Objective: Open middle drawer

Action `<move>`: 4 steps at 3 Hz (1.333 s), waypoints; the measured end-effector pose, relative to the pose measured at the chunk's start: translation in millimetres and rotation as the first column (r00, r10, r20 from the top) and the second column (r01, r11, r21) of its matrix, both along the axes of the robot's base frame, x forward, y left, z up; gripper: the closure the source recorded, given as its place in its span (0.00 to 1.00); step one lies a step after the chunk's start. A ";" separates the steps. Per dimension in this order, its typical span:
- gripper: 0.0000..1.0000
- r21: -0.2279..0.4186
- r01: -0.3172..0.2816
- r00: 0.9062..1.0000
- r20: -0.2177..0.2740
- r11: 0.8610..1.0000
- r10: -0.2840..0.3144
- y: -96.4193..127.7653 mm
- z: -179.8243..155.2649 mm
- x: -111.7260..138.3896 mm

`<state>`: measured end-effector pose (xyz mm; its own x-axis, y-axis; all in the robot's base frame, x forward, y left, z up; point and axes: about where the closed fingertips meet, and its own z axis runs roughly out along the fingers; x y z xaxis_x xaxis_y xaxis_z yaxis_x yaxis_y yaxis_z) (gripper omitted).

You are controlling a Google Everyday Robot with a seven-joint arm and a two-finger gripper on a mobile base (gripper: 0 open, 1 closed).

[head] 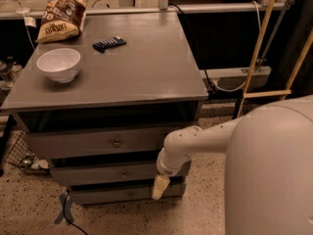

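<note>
Heads up: the arm's wrist (pixel 169 161) covers the right end of the middle drawer (pixel 98 173), so you can't see that corner, and its knob (pixel 125 175) is just a dim speck. The gripper (pixel 159 187) hangs low at the front right of the cabinet (pixel 127 77), blocking the right end of the lowest drawer (pixel 112 195). The robot's pale body (pixel 274 180) runs off the right and bottom edges, and the wire basket (pixel 17 153) sits just inside the left edge.

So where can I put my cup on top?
The top is bare right of the bar and bowl. Its left is crowded: bag, bar, bowl. The gripper hangs by the middle drawer's right end.
</note>
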<state>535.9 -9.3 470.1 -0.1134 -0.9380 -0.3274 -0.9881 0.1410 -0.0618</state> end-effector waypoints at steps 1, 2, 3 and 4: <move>0.00 -0.013 0.012 0.999 0.034 1.000 -0.012 4.6 -16.3 11.0; 0.00 -0.004 0.020 0.999 0.045 1.000 -0.020 8.1 -36.4 22.4; 0.00 0.013 0.025 0.999 0.043 1.000 -0.026 8.5 -48.5 29.1; 0.17 0.024 0.023 0.999 0.046 0.999 -0.024 8.4 -56.2 37.8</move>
<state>573.6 -0.9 414.0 -0.1193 -0.9275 -0.3543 -0.9806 0.1659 -0.1042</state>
